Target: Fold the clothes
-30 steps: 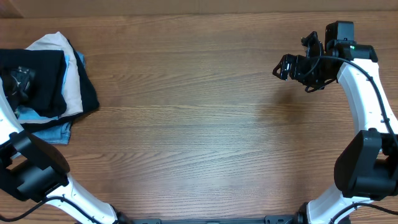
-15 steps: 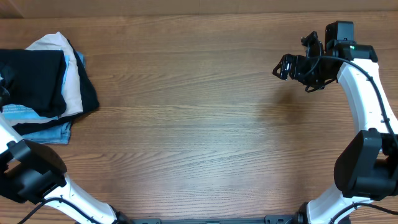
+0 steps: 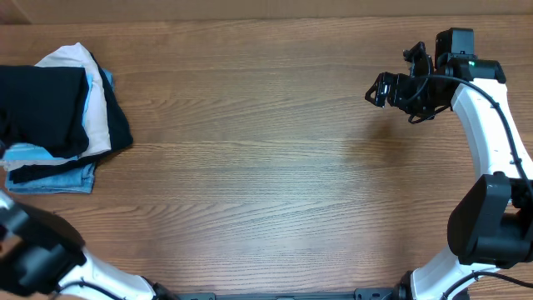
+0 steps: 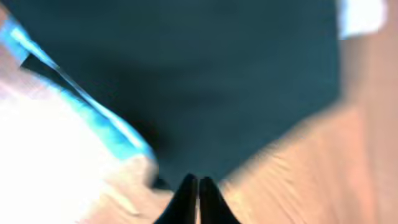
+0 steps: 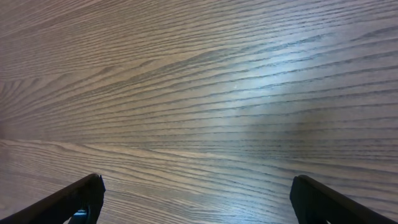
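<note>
**Overhead view, left to right.** At the far left edge of the wooden table [image 3: 266, 167] lies a heap of garments. The black T-shirt [image 3: 42, 104] is on top, folded flat and cut off by the left edge of the frame. A pale pink-beige garment [image 3: 73, 57] shows beneath it along the far and right sides. A light blue garment [image 3: 58, 177] lies lowest, its edge protruding on the near side. The left arm [image 3: 33, 258] appears blurred in the near-left corner, and its gripper cannot be made out from above.

**Left wrist view (blurred).** The left gripper [image 4: 198, 183] has its fingers [image 4: 186, 202] pressed together with no gap, tips at the border of the black fabric — whether any cloth is pinched cannot be told.

**Far right.** The right arm [image 3: 487, 125] holds the right gripper [image 3: 379, 90] over the table, well apart from the heap. In its wrist view the two fingers sit at opposite lower corners — spread wide, with only wood grain between them.
</note>
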Controlling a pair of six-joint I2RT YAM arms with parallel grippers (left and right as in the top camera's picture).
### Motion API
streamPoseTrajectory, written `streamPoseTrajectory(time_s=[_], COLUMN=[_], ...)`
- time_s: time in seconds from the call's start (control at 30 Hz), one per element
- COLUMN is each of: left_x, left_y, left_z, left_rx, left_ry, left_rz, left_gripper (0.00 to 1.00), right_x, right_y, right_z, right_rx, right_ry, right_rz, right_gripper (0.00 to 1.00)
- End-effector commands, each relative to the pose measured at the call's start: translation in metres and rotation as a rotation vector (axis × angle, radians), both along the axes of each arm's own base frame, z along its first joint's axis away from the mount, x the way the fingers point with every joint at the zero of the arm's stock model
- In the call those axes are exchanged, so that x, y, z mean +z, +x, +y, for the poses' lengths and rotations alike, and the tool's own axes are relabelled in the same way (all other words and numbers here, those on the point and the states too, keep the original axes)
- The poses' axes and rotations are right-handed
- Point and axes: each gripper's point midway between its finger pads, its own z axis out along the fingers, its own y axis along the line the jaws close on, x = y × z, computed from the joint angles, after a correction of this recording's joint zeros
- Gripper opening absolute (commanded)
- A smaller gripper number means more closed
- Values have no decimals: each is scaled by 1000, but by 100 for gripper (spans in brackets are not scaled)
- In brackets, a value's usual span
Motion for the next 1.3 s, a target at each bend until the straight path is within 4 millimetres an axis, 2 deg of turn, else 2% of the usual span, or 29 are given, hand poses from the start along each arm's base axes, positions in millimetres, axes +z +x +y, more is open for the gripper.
streamPoseTrajectory(time_s=[0.0,0.03,0.1,0.17,0.2,0.23,0.27,0.3,0.33,0.4,0.57,0.77,0.87,0.9,0.97,1.07,1.13,1.2,1.23,1.27], left_x=[121,136,149,145,142,136,130,119,108,89,38,3,-3,-3,-3,-3,-3,-3,-3,-3], left_y=[-5,-7,5,25,35,45,53,62,70,81,103,113,114,114,114,114,114,114,114,114], left_z=[-55,-70,-95,-125,-139,-154,-167,-183,-196,-208,-205,-202,-198,-198,-198,-198,-198,-198,-198,-198], left_rx=[-128,-155,-226,-320,-365,-409,-447,-492,-526,-561,-566,-563,-555,-555,-555,-555,-555,-555,-555,-555], left_ry=[173,201,224,208,198,185,169,143,121,90,25,-14,0,0,0,0,0,0,0,0], left_rz=[-292,-328,-374,-387,-390,-385,-374,-353,-331,-293,-185,-114,-94,-94,-94,-94,-94,-94,-94,-94], left_gripper=[11,12,18,43,68,78,83,100,100,100,100,100,100,100,100,100,100,100,100,100], right_x=[13,13,13,13,13,13,13,13,13,13,13,13,16,25,62,148,218,275,299,331], right_y=[3,3,3,3,3,3,3,3,3,3,3,3,3,2,-5,-34,-76,-127,-157,-207], right_z=[0,0,0,0,0,0,0,0,0,0,0,0,0,0,1,4,9,6,7,18], right_rx=[4,4,4,4,4,4,4,4,4,4,4,5,4,5,5,6,7,-37,-52,-30], right_ry=[-1,-1,-1,-1,-1,-1,-1,-1,-1,-1,-1,-1,-2,-4,-15,-41,-64,-149,-176,-169], right_rz=[-37,-37,-37,-37,-37,-37,-37,-37,-37,-37,-37,-37,-44,-66,-160,-385,-588,-779,-875,-1023], right_gripper=[100,100,100,100,100,100,100,100,100,100,100,100,100,100,100,100,100,100,100,100])
